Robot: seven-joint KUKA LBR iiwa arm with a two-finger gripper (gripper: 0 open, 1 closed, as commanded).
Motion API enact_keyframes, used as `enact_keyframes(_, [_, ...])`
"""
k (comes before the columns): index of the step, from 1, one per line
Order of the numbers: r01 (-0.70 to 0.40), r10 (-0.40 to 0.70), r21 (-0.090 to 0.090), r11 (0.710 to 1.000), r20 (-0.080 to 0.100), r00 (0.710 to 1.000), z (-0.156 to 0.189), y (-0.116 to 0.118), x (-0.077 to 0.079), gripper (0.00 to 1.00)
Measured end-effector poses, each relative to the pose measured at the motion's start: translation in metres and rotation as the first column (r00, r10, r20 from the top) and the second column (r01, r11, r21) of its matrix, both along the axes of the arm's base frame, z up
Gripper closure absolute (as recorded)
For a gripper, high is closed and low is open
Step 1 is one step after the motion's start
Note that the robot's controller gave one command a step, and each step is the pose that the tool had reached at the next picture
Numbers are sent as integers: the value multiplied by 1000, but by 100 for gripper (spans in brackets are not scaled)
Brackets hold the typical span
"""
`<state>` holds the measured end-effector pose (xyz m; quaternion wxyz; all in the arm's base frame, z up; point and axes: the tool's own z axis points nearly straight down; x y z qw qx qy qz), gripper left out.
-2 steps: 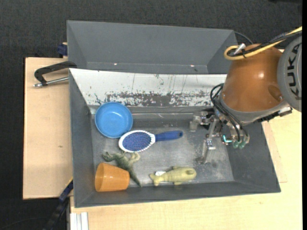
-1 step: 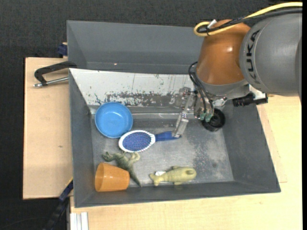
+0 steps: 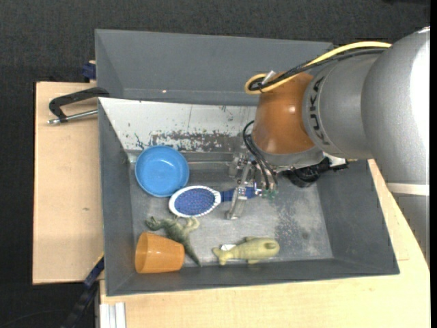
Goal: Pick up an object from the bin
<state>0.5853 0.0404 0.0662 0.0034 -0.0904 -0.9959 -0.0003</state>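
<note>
My gripper (image 3: 239, 188) is low in the middle of the bin, under the arm's orange cover. It stands open, with one finger on each side of the blue handle of an oval blue-and-white brush (image 3: 194, 200). The brush lies flat, its head pointing left and its handle end reaching in between the fingers. A blue bowl (image 3: 162, 171) sits upright just left of and behind the brush head.
A green dinosaur toy (image 3: 174, 227) lies in front of the brush. An orange cup (image 3: 158, 253) lies on its side in the front left corner. A yellow-green fish-like toy (image 3: 247, 249) rests along the front wall. The arm covers the bin's right back part.
</note>
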Motion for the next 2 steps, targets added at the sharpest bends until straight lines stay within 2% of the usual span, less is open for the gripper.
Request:
enact_keyframes(1, [0, 0, 0, 1000, 7, 1000, 4, 0, 2, 100])
enact_keyframes(2, [-69, 69, -1, 998, 21, 997, 213, -4, 2, 100])
